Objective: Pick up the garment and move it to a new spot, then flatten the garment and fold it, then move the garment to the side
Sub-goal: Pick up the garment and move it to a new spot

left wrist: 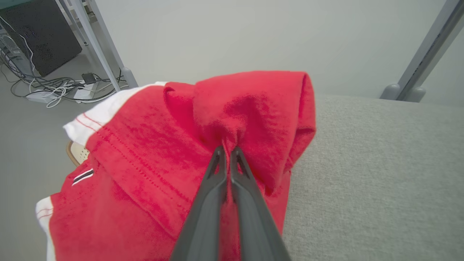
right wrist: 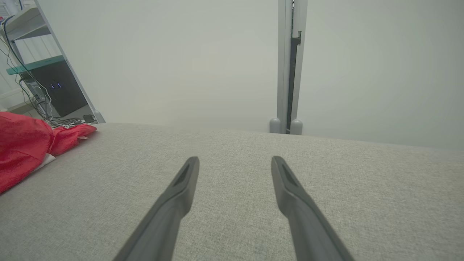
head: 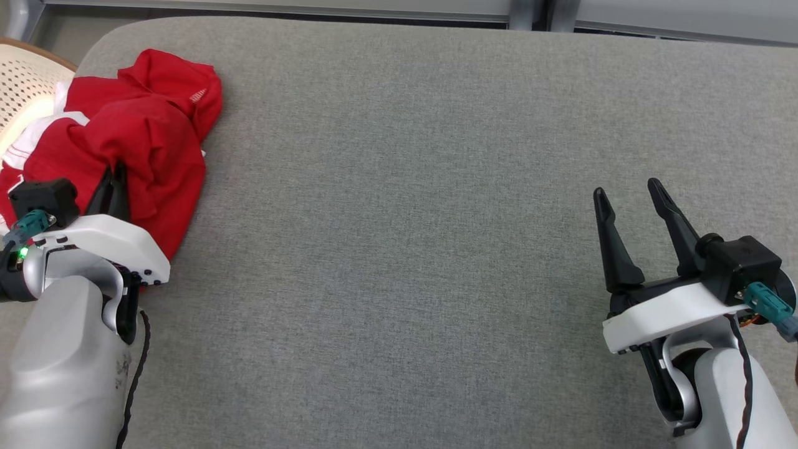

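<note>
The garment [head: 134, 140] is red with white trim, crumpled in a heap at the far left corner of the grey table [head: 436, 218], part of it hanging over the left edge. My left gripper [head: 115, 181] is shut on a raised fold of the garment [left wrist: 232, 116]; in the left wrist view its fingertips [left wrist: 219, 154] pinch the red cloth together. At the lower right, my right gripper [head: 629, 196] stands open above the bare table, far from the garment. The right wrist view shows its spread fingers [right wrist: 185, 181] and the garment [right wrist: 21, 148] at the far left.
A cream perforated basket [head: 22, 84] stands just past the table's left corner. Metal posts [right wrist: 288, 65] rise behind the table's far edge. Cables and a dark cabinet [left wrist: 40, 36] lie on the floor beyond the left edge. Wide grey surface lies between the grippers.
</note>
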`<state>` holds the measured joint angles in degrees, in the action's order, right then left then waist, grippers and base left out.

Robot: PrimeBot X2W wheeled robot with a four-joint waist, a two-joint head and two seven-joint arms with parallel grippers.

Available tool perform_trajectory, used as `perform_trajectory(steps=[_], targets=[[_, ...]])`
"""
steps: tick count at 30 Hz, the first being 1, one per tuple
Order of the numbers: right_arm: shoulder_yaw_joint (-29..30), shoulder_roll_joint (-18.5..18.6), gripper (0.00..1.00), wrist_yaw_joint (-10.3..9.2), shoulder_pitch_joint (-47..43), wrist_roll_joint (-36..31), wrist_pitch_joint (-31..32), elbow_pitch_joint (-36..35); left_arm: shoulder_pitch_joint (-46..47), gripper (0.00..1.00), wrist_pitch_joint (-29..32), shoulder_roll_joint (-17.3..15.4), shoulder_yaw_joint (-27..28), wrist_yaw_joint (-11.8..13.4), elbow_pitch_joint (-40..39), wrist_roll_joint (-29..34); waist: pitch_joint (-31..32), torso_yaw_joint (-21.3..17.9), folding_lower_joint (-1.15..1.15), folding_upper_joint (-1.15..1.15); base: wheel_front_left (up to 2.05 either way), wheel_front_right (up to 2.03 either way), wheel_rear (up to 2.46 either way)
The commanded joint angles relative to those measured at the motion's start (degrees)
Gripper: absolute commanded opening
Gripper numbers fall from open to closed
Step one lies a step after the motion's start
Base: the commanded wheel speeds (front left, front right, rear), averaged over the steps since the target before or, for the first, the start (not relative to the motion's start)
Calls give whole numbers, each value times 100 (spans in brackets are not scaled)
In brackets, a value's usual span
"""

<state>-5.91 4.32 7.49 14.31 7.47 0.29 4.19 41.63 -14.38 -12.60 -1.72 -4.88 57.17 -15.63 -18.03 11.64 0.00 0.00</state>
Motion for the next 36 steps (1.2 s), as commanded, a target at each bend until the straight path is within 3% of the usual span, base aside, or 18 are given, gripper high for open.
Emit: perform_trajectory(steps=[1,12,21,28,36], targets=[[51,-16,100,0,-51,0,-34,-28,99,0,-66,-76,20,73,-111,80,98,79,0,0,0,0,0],[123,-59,100,0,-358,36,-22,-52,-794,0,-79,33,266,170,-2527,326,760,225,0,0,0,0,0],[93,-90,100,0,-644,104,13,-106,-1733,0,106,331,-96,136,-4108,438,1191,-72,0,0,0,0,0],[109,-116,100,0,-695,142,64,-269,-2335,0,616,702,-841,-32,-5071,299,1090,-767,0,0,0,0,0],[123,-131,100,0,-520,238,36,-337,-1943,0,941,892,-2239,-194,-5023,403,579,-1795,0,0,0,0,0]])
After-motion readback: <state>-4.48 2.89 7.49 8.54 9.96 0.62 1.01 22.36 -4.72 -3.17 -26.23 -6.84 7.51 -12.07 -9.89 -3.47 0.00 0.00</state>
